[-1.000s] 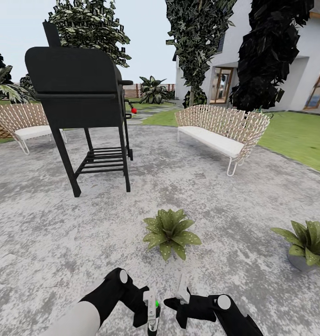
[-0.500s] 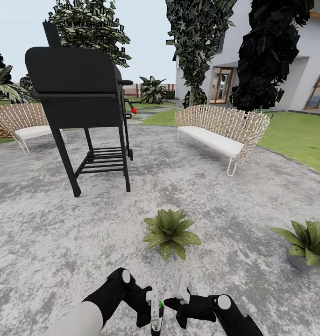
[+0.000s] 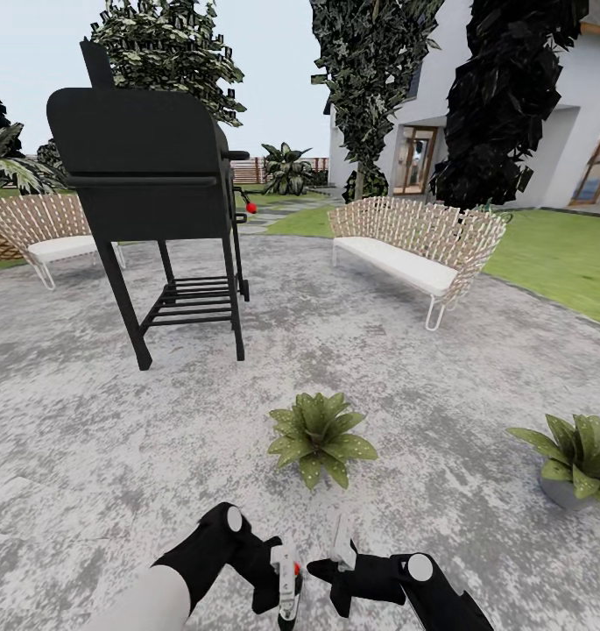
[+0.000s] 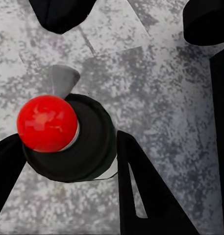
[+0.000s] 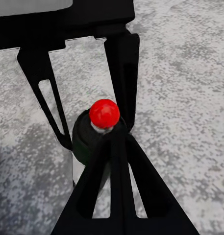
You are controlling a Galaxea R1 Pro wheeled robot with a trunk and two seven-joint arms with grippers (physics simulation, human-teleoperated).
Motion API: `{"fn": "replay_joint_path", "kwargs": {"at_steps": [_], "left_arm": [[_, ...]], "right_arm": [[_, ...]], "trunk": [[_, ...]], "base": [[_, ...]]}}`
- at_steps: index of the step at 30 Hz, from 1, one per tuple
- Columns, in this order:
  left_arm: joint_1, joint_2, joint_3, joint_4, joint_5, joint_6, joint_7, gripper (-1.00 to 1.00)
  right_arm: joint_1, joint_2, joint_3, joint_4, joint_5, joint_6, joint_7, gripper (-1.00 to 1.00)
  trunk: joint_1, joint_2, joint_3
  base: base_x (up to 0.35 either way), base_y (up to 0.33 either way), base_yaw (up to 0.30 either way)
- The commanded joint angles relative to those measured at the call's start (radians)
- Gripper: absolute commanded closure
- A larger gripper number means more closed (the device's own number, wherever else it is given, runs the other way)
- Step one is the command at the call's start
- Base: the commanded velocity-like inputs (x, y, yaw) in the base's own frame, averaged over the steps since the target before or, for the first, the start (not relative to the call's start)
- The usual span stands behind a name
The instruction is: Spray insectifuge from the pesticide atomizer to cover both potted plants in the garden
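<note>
- My left gripper (image 3: 286, 585) sits low at the near edge of the stone patio (image 3: 89, 438), its fingers pinching the pesticide atomizer (image 4: 67, 137). The left wrist view looks down on the bottle's dark top and red tip, with a black finger (image 4: 141, 196) against each side.
- What has just changed: the small light on the bottle read green half a second ago and now reads red in the head view, while my arms have hardly moved. I take that as the spray state switching, though I cannot tell from here which colour means spraying.
- My right gripper (image 3: 341, 545) hovers just beside the left one. Its fingers are closed together, and the right wrist view shows the bottle past their tips, not between them.
- The nearer potted plant (image 3: 320, 436) stands just ahead of both grippers, mid-patio. The nozzle looks close enough to reach it, if aimed forward.
- The second potted plant (image 3: 575, 460) sits at the patio's right edge, well apart from the first. It will need a turn or a reach to the right.
- Further off stand the black grill (image 3: 151, 193) and the white bench (image 3: 413, 250).
</note>
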Motion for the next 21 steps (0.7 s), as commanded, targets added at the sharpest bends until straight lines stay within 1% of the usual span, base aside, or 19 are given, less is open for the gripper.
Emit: {"fn": "replay_joint_path", "kwargs": {"at_steps": [1, 4, 5, 8, 11, 13, 14, 15, 16, 17, 18, 19, 20, 21], "left_arm": [[-0.001, 0.013, 0.0, -0.001, -0.007, -0.005, -0.002, 1.0], [-0.001, 0.076, -0.001, -0.001, -0.008, -0.003, -0.002, 1.0], [0.0, 0.104, -0.001, -0.001, -0.008, -0.003, -0.003, 1.0], [0.005, 0.167, -0.001, -0.001, -0.006, -0.003, -0.004, 1.0], [0.037, 0.226, 0.003, -0.001, -0.007, -0.003, -0.001, 1.0], [0.044, 0.266, 0.005, 0.0, -0.006, -0.004, 0.0, 1.0], [0.051, 0.302, 0.006, 0.001, -0.003, -0.006, 0.0, 1.0], [0.066, 0.33, 0.007, 0.0, 0.001, -0.008, 0.001, 1.0], [0.085, 0.358, 0.009, 0.0, 0.003, -0.009, 0.001, 1.0], [0.107, 0.384, 0.01, 0.0, 0.004, -0.01, 0.004, 1.0], [0.117, 0.391, 0.01, 0.001, 0.005, -0.01, 0.011, 1.0], [0.13, 0.397, 0.013, 0.001, 0.007, -0.009, 0.044, 1.0], [0.139, 0.398, 0.018, 0.004, 0.012, -0.008, 0.104, 1.0], [0.145, 0.395, 0.024, 0.013, 0.021, -0.008, 0.157, 1.0]], "right_arm": [[0.0, 0.0, -0.001, -0.001, 0.009, -0.006, 0.001, 1.0], [0.0, 0.0, -0.001, 0.0, 0.009, -0.006, 0.001, 1.0], [0.0, -0.001, -0.001, 0.001, 0.009, -0.006, 0.001, 1.0], [0.0, -0.007, -0.001, 0.002, 0.009, -0.006, 0.001, 1.0], [0.0, -0.013, -0.001, 0.003, 0.009, -0.007, 0.001, 1.0], [0.0, -0.017, 0.0, 0.003, 0.009, -0.007, 0.001, 1.0], [0.0, -0.024, -0.001, 0.003, 0.009, -0.008, 0.001, 1.0], [0.0, -0.034, -0.001, 0.004, 0.008, -0.009, 0.001, 1.0], [0.0, -0.045, -0.001, 0.005, 0.008, -0.01, 0.001, -1.0], [0.0, -0.055, -0.003, 0.007, 0.008, -0.011, 0.0, -1.0], [0.0, -0.06, -0.005, 0.011, 0.007, -0.011, -0.002, -1.0], [0.0, -0.071, -0.01, 0.024, 0.006, -0.012, -0.014, -1.0], [0.0, -0.081, -0.021, 0.046, 0.003, -0.013, -0.039, -1.0], [0.0, -0.085, -0.033, 0.065, 0.002, -0.013, -0.065, -1.0]], "trunk": [[0.0, 0.0, -0.001], [0.0, 0.0, -0.001], [0.0, 0.0, -0.001], [0.0, 0.0, -0.001], [0.0, 0.0, -0.001], [0.0, 0.0, -0.001], [0.0, 0.0, -0.001], [0.0, 0.0, -0.001], [0.0, 0.0, -0.001], [0.0, 0.0, -0.001], [0.0, 0.0, -0.001], [0.0, 0.0, -0.001], [0.0, 0.0, -0.001], [0.0, 0.0, -0.001]], "base": [[0.0, 0.0, 0.0], [0.0, 0.0, 0.0], [0.0, 0.0, 0.0], [0.0, 0.0, 0.0], [0.0, 0.0, 0.0], [0.0, 0.0, 0.0], [0.0, 0.0, 0.0], [0.0, 0.0, 0.0], [0.0, 0.0, 0.0], [0.0, 0.0, 0.0], [0.0, 0.0, 0.0], [0.0, 0.0, 0.0], [0.0, 0.0, 0.0], [0.0, 0.0, 0.0]]}}
